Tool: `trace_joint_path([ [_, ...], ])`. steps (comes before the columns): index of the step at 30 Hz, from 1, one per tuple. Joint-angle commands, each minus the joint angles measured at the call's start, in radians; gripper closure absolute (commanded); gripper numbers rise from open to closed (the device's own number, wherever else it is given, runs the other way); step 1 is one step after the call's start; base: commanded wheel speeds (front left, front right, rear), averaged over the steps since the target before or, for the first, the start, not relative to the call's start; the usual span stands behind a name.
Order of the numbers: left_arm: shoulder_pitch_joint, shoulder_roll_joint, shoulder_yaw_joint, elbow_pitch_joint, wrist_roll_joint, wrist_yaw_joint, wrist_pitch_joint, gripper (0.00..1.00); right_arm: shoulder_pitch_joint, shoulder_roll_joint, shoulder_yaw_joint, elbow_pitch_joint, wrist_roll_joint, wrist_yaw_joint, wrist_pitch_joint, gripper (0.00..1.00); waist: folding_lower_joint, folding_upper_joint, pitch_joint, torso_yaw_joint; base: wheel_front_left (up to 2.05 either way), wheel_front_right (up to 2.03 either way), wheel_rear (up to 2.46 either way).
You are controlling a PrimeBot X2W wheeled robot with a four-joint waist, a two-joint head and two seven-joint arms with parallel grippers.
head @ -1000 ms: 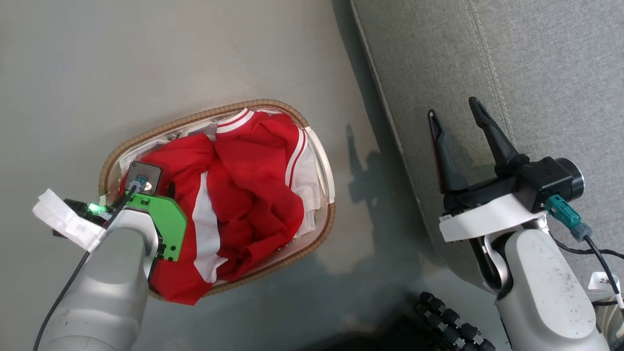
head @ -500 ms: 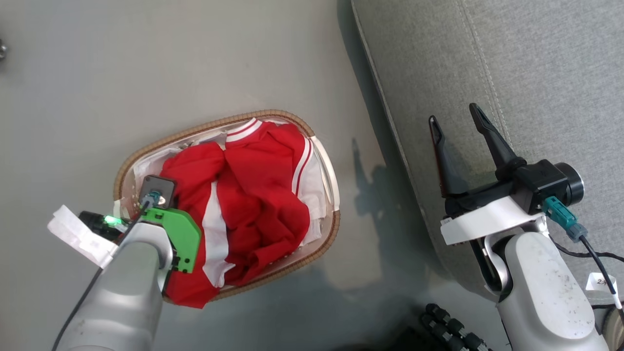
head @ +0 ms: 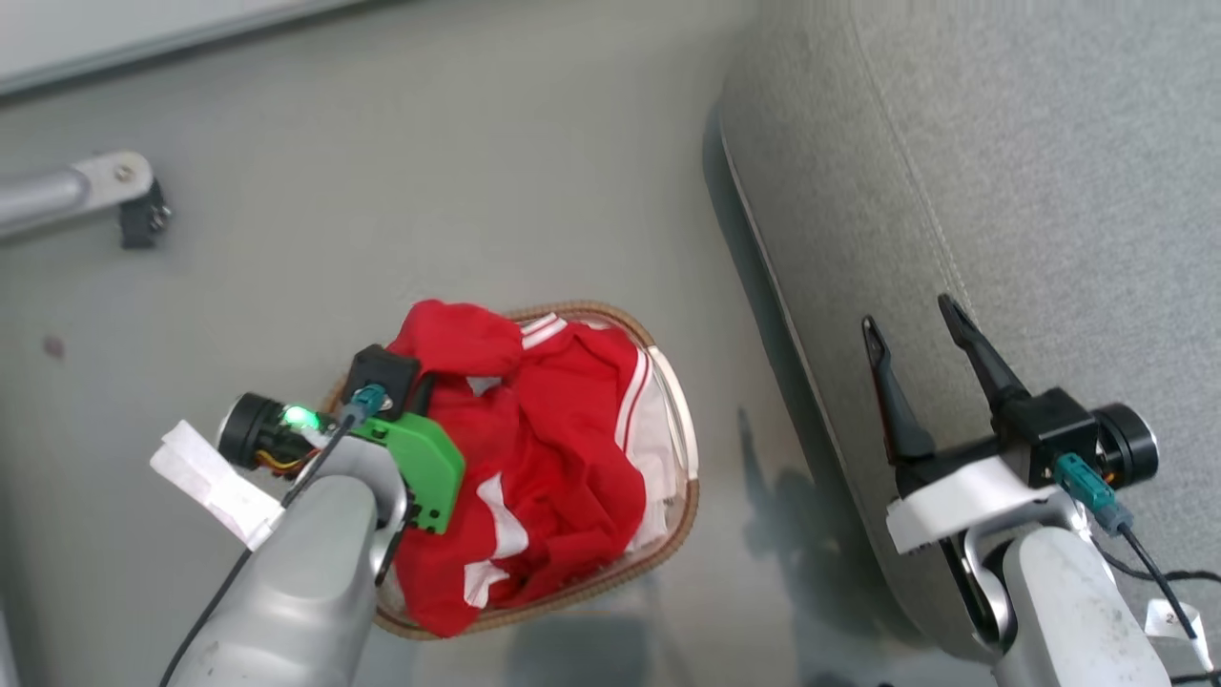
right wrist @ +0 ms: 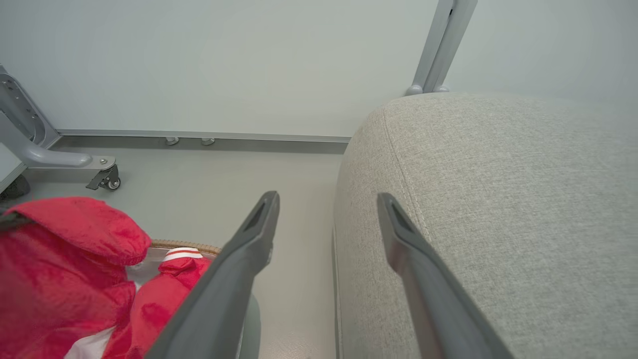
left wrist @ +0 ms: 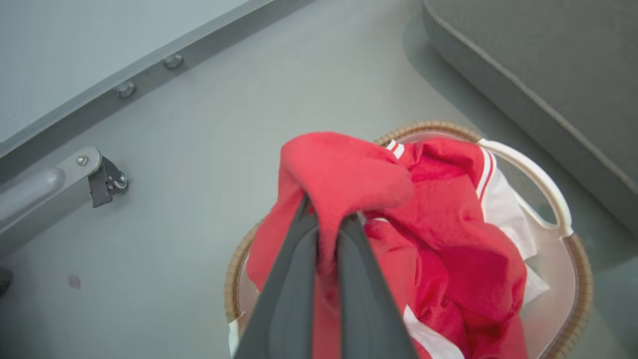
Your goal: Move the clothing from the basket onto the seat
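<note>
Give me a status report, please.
Left pincer shut on clothing, raised above basket. Right pincer open, at seat edge. Nothing blocking.

**Arm hardware, as it looks on your feeds**

Your left forearm (head: 305,582) is a smooth pale grey shell with a bright green plate (head: 429,468) at the wrist. There's a round black camera (head: 240,434) beside a lit green LED (head: 299,417), and a white tape tab (head: 215,482) below. A teal connector (head: 367,399) feeds a black cable (head: 238,572). The left gripper (left wrist: 331,214) has two long dark grey fingers.

The right forearm (head: 1078,611) is the same grey with dark specks. It carries a white bracket (head: 954,496), black camera barrel (head: 1126,448), teal plug (head: 1083,474) and white paper tag (head: 1169,620). The right gripper (head: 906,315) has matching tapered fingers.
</note>
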Motion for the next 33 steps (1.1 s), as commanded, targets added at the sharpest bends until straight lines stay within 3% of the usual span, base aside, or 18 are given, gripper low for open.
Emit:
trace_joint_path([
  [1,0.023,-0.001,-0.009,-0.027,-0.005,-0.003,-0.004,1.00,0.026,-0.004,-0.008,0.006,-0.008,0.000,-0.005,0.00,0.0000,0.0000,-0.128,0.063,0.00,0.00,0.00],
  [7,0.043,0.016,-0.077,-0.177,-0.052,-0.004,-0.003,1.00,0.088,-0.004,-0.024,0.022,-0.039,0.000,-0.005,0.00,0.0000,0.0000,-0.252,0.087,0.00,0.00,0.00],
  [16,-0.031,0.084,-0.199,-0.362,-0.127,-0.004,-0.003,1.00,0.168,-0.004,-0.021,0.039,-0.049,0.000,-0.005,0.00,0.0000,0.0000,-0.396,0.092,0.00,0.00,0.00],
  [25,-0.152,0.142,-0.248,-0.469,-0.167,-0.004,0.010,1.00,0.163,-0.004,0.024,0.024,-0.047,0.000,-0.005,0.00,0.0000,0.0000,-0.441,0.073,0.00,0.00,0.00],
  [33,-0.227,0.143,-0.281,-0.520,-0.178,-0.004,0.005,1.00,0.123,-0.004,0.115,0.029,-0.060,0.000,-0.005,0.00,0.0000,0.0000,-0.453,0.077,0.00,0.00,0.00],
])
